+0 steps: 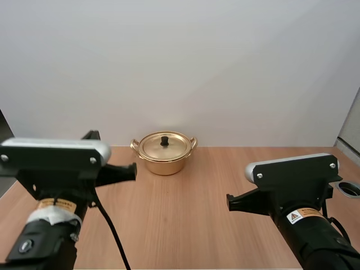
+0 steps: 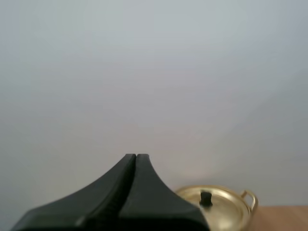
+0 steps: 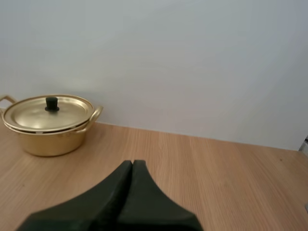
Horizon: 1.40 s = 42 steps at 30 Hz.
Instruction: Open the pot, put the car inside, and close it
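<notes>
A golden pot [image 1: 164, 153] stands at the back middle of the wooden table [image 1: 191, 208], close to the white wall. Its lid [image 1: 164, 145] with a black knob [image 1: 165, 140] lies on it. My left gripper [image 1: 130, 171] hangs above the table, left of the pot and nearer the front. In the left wrist view its fingers [image 2: 136, 156] lie together as one dark wedge, with the pot [image 2: 219, 207] beyond them. My right gripper [image 1: 232, 202] is to the front right of the pot, well apart from it. It is shut [image 3: 133, 162] on nothing, and the pot [image 3: 48, 125] sits beyond it.
The white wall rises directly behind the pot. A round grey grommet [image 1: 350, 188] sits in the table at its right edge. Bare wood stretches between the two arms and in front of the pot.
</notes>
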{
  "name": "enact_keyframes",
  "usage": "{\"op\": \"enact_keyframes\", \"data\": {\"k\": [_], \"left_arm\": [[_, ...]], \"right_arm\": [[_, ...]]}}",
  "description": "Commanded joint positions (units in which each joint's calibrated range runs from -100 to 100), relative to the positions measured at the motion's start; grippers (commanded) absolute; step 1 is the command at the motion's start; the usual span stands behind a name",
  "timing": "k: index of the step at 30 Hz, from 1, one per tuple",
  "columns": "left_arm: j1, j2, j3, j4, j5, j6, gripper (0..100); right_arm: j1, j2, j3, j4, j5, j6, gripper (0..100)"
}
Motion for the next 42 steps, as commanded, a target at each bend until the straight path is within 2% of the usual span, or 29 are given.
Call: {"op": "enact_keyframes", "data": {"k": [1, 7, 9, 13, 15, 19, 42], "left_arm": [[0.06, -3.7, 5.0, 0.0, 5.4, 0.0, 0], [0.13, -3.7, 5.0, 0.0, 5.1, 0.0, 0], [0.13, -3.7, 5.0, 0.0, 5.4, 0.0, 0], [0.13, -3.7, 5.0, 0.0, 19.1, 0.0, 0], [0.13, -3.7, 5.0, 0.0, 28.3, 0.1, 0], [0.13, -3.7, 5.0, 0.0, 28.2, 0.2, 0], [0.13, -3.7, 5.0, 0.0, 25.6, 0.2, 0]], "right_arm": [[0.0, 0.0, 1.4, -0.1, -0.4, -0.3, 0], [0.0, 0.0, 6.7, 0.0, -9.4, -0.3, 0], [0.0, 0.0, 6.7, 0.1, -6.2, -0.2, 0], [0.7, -1.6, 6.7, -0.3, 4.6, -0.2, 0], [1.6, -1.9, 6.7, -0.4, 4.5, 0.4, 0], [2.8, -1.9, 6.7, -1.8, 5.6, 0.5, 0], [2.8, -1.9, 6.7, -1.6, 5.7, 0.5, 0]]}}
